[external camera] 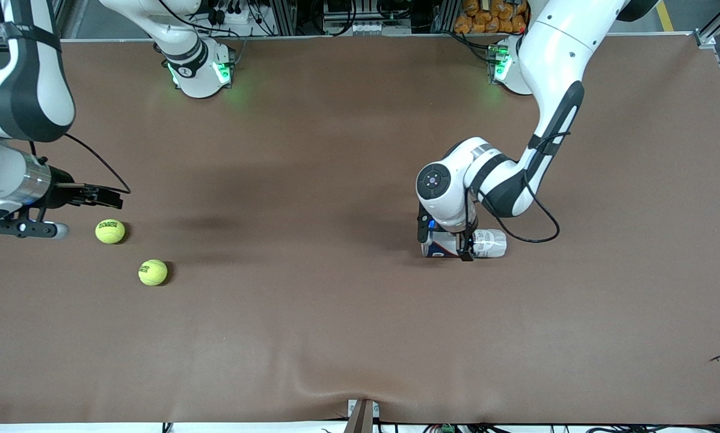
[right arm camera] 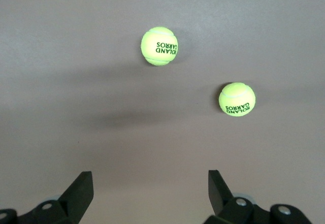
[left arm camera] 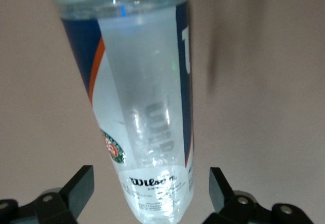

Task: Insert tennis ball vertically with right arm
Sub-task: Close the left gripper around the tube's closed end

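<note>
With jaws spread, the right gripper (external camera: 104,195) hovers at frame left above two tennis balls (external camera: 110,231), which may roll if nudged; the left gripper (external camera: 447,240), unclenched, straddles the fallen can (external camera: 489,243).

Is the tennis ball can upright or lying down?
Lying down: the tennis ball can rests lengthwise on the table, between the open left gripper's fingers.

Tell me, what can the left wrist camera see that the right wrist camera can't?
Only the left wrist view shows the clear plastic tennis-ball can with a blue, orange and white label, lying on its side between the open left gripper fingers.

Only the right wrist view shows two yellow-green tennis balls resting apart, with the open right gripper empty.

Both share the brown table cover.
</note>
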Controlling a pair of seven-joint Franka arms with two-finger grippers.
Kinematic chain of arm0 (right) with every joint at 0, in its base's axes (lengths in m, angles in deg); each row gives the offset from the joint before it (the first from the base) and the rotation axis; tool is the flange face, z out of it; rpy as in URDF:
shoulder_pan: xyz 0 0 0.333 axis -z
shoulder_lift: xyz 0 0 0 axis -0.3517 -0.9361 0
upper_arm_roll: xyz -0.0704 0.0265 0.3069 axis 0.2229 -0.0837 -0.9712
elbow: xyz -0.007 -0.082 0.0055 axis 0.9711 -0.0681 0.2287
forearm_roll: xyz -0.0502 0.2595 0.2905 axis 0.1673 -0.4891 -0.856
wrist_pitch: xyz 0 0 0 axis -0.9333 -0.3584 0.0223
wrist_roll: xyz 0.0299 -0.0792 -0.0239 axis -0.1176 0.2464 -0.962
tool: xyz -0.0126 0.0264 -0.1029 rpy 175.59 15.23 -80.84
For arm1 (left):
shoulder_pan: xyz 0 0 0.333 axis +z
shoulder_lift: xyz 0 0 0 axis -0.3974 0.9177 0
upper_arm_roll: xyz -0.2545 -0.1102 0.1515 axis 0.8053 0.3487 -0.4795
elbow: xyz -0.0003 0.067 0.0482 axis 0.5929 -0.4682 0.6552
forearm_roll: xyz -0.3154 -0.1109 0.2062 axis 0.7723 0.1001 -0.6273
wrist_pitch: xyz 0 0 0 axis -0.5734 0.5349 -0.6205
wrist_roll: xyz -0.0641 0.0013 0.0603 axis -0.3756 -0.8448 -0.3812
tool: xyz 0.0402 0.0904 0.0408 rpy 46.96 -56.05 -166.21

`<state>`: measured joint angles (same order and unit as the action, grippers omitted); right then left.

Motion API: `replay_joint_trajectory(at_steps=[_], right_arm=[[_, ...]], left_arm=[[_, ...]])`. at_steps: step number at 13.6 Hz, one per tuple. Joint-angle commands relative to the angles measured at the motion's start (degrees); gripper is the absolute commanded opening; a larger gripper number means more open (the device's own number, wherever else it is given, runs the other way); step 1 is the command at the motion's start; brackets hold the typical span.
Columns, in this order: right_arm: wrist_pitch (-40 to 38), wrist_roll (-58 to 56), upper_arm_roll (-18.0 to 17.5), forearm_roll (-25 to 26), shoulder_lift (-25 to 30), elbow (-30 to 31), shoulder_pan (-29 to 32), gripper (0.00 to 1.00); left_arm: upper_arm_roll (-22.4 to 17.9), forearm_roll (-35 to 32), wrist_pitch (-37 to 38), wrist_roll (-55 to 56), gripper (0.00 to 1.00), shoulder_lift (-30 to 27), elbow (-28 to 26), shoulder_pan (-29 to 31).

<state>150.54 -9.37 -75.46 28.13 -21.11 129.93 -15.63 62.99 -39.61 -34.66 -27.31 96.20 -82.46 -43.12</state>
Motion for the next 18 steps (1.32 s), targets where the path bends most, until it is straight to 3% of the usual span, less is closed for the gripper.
replay_joint_trajectory(at_steps=[1,12,18], right_arm=[[1.65,-0.65,-0.78,0.61,1.8,2.97,1.28,1.0],[1.91,-0.65,-0.78,0.7,1.36,3.06,1.37,1.0],[3.14,-0.56,-1.04,0.7,1.1,-1.51,-0.22,1.0]], left_arm=[[-0.28,-0.61,0.33,0.11,1.0,1.35,1.47,-0.25],[-1.86,-3.95,1.03,7.66,1.0,4.78,3.49,-2.62],[-1.86,-6.23,1.03,10.4,1.0,6.27,3.49,-2.62]])
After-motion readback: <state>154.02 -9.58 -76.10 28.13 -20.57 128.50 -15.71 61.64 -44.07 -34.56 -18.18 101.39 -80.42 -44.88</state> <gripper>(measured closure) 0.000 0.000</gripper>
